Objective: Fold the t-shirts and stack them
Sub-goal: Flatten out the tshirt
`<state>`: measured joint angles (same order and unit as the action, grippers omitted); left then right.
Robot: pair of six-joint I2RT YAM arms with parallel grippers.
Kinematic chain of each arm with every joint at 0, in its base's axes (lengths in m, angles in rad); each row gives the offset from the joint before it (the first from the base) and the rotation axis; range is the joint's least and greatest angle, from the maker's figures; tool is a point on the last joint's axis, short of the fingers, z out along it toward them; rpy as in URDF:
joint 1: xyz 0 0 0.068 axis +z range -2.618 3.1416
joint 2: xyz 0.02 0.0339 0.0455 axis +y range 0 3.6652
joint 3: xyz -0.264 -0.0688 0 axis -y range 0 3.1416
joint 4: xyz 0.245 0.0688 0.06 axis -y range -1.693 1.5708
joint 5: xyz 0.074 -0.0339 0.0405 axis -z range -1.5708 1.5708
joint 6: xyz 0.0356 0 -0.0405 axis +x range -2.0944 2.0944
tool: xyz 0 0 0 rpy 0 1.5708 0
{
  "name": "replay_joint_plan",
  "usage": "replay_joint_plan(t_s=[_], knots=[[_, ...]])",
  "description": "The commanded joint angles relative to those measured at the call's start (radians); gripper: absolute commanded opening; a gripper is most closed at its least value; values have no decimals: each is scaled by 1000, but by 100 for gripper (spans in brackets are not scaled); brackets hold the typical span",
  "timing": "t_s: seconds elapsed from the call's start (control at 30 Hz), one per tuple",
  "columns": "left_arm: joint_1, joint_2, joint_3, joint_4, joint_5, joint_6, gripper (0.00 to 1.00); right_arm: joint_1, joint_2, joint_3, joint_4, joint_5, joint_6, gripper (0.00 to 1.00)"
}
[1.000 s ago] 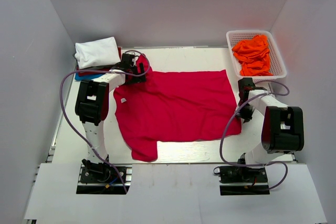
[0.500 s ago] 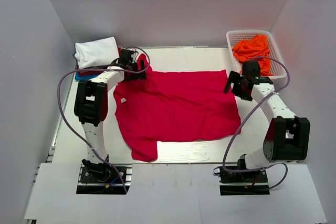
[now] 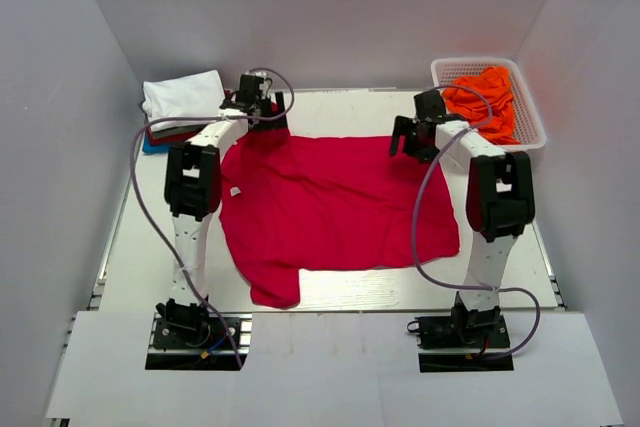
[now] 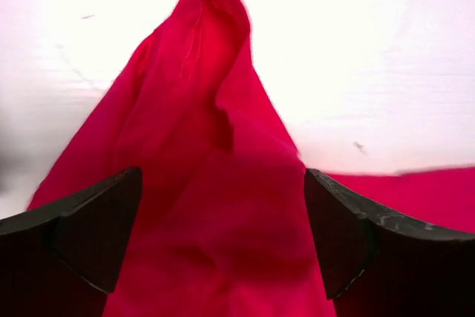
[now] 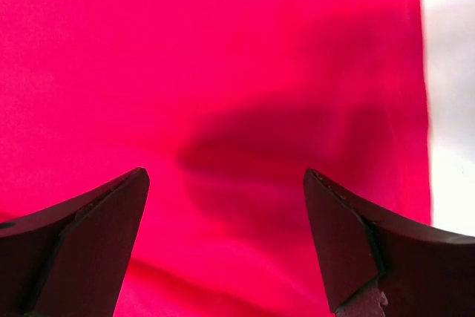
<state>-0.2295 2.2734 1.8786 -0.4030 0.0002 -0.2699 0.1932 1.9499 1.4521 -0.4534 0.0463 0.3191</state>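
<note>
Crimson-red soft short-sleeved t-shirt lies spread mid-bench, neck to the left. Left end effector hangs over its bunched far-left corner, fingers wide and gripping nothing. Right end effector is likewise wide over the far-right corner. We judge the first fold is being set up. Next, we reckon, both must drop, pinch the far edge and carry it near. Folded white t-shirt sits far left. Orange t-shirts sit in a white plastic basket far right.

Plain crimson t-shirt mid-frame; white folded shirt upper left; orange shirts in a white basket upper right.
</note>
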Motion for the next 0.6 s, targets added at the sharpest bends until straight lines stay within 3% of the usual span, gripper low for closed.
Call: replay_joint_plan(t_s=[0.0,0.13,0.27,0.5,0.57], knots=[[-8,105,91,-37,15,15,100,9,69,106,13,26,23,90],[-8,271,325,-105,26,28,100,3,162,172,5,59,26,90],[-8,357,384,-63,38,15,100,0,260,234,-11,69,37,90],[-8,466,525,3,11,-17,100,-1,493,568,-112,96,3,90],[2,466,554,30,43,-28,100,2,489,637,-116,81,-12,90]])
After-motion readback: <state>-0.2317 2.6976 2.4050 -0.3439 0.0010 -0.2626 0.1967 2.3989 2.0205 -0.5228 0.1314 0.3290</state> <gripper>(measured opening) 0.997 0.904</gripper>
